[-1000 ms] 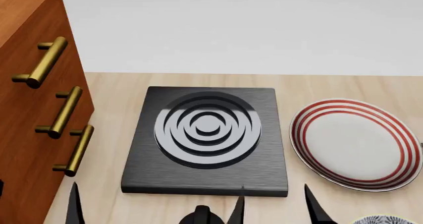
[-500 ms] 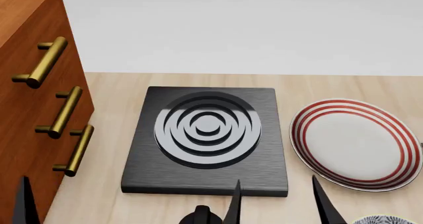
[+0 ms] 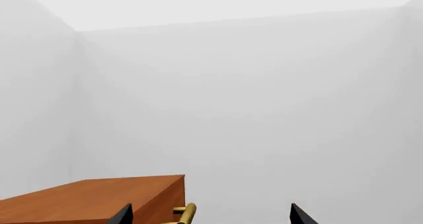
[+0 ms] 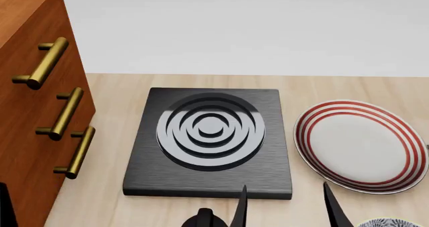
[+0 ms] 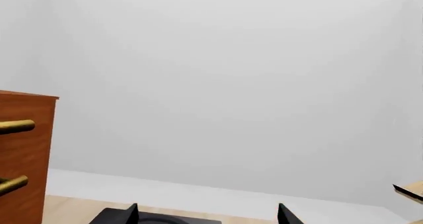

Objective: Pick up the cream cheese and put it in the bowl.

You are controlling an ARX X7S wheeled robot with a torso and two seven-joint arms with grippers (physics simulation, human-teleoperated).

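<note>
The cream cheese is out of view in every frame. Only a sliver of the patterned bowl (image 4: 387, 222) shows at the head view's bottom right edge. My right gripper (image 4: 287, 211) is open, its two dark fingers rising from the bottom edge in front of the stove plate, left of the bowl. The right wrist view shows the same gripper (image 5: 210, 215) with nothing between its tips. My left gripper (image 3: 210, 216) is open too and empty, pointing at the white wall. One left fingertip (image 4: 5, 207) shows by the cabinet.
A wooden cabinet (image 4: 33, 136) with brass handles stands at the left. A black stove plate (image 4: 211, 141) with grey rings lies at the middle of the wooden counter, a red-striped white plate (image 4: 358, 146) to its right. A small black knob-like thing (image 4: 204, 218) sits at the bottom edge.
The left fingertip has slid left to the frame's corner. The right gripper's right finger has shifted a little to the right, widening the gap.
</note>
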